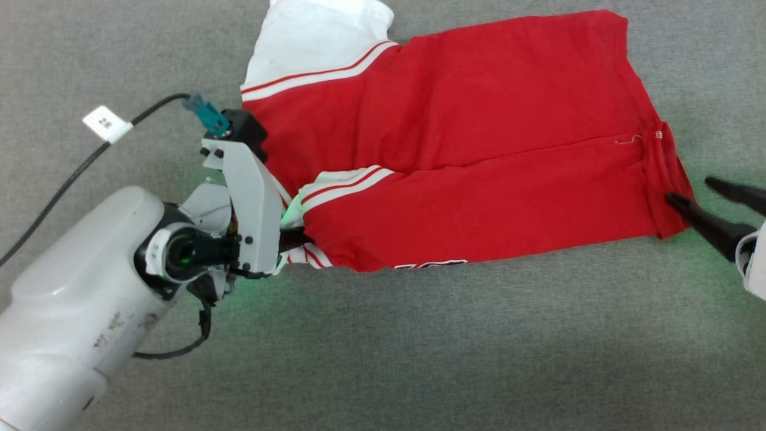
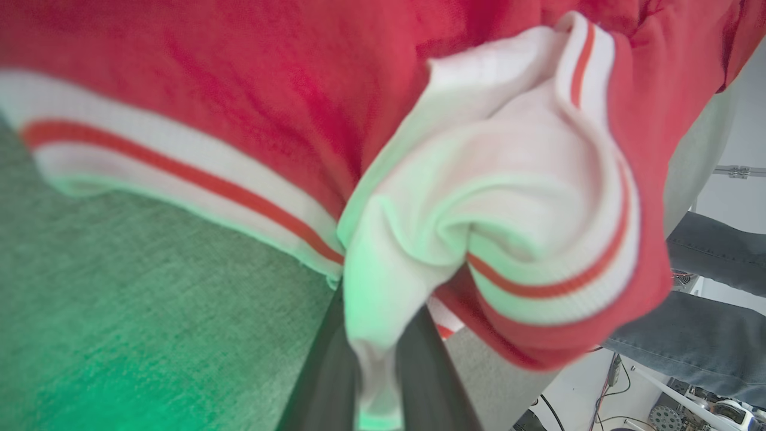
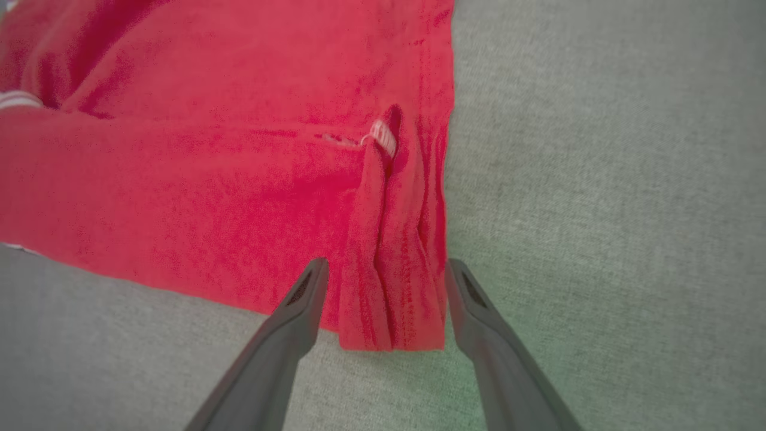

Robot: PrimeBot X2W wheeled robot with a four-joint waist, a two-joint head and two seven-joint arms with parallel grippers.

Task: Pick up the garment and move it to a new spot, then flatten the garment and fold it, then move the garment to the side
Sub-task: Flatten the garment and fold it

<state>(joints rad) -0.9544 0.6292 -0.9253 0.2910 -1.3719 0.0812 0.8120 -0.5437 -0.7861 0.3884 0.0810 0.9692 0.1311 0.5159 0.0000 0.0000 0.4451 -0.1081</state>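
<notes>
1. Left gripper [image 2: 378, 308] is clenched on a wad of white sleeve [image 2: 479, 197], not the body of the garment [image 1: 455, 120]. A tug could just stretch the cuff or slip off.
2. Right gripper [image 3: 386, 266] is spread, its fingers straddling the puckered hem corner [image 3: 392, 311] without pinching it. If the left pulls first, my guess is the whole fold skews.
3. Where it sits: the garment lies folded lengthwise toward the far side of the grey surface [image 1: 419, 335].
4. Pose: left forearm [image 1: 78, 287] reaches in from the near left, fingers low and pointing right. The right fingers come in from the right, pointing left, still raised above the surface.
</notes>
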